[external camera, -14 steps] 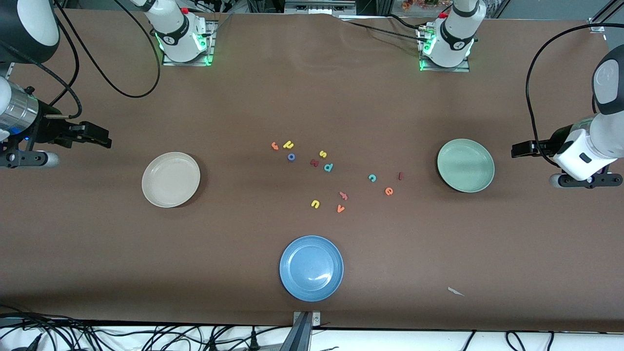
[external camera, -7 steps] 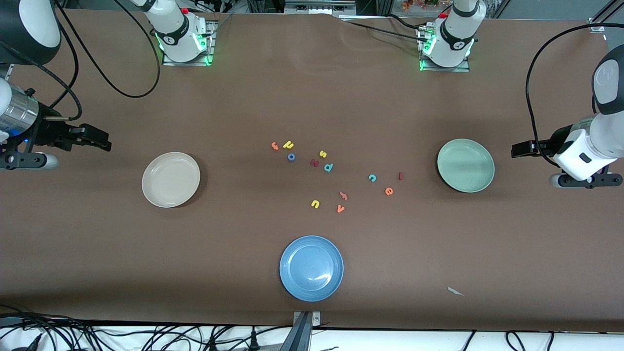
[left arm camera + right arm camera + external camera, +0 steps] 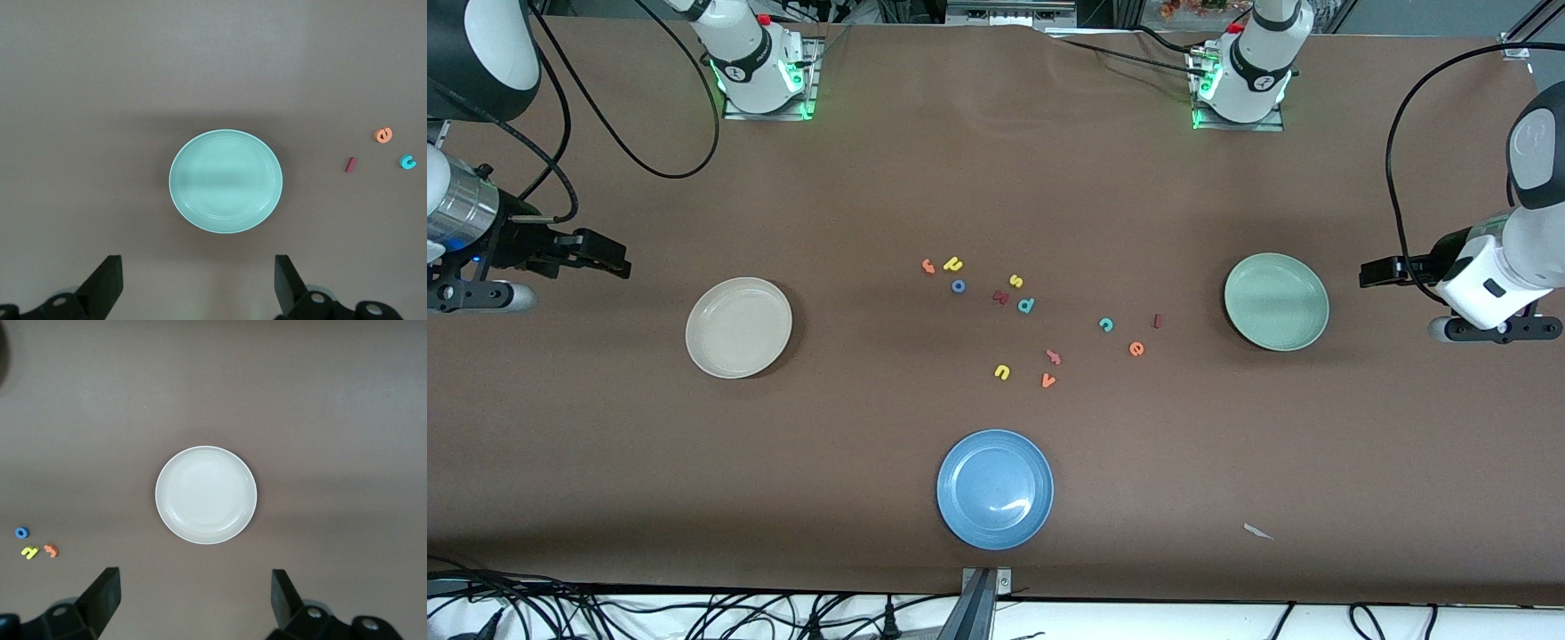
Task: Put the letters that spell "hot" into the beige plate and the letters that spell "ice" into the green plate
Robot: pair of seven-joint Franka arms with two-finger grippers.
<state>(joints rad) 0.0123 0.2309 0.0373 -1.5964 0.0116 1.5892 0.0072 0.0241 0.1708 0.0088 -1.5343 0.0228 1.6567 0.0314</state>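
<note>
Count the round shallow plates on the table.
3, none hidden: cream-beige plate toward the right arm's end, pale mint-green plate toward the left arm's end, blue plate nearest the front camera.

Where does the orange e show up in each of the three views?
Front view: the orange e lies on the table, nearer the camera than the teal c and the dark red i.
Left wrist view: the e lies near the picture's edge, beside the c.
Right wrist view: not in it.
Shared landmark: the green plate.
</note>
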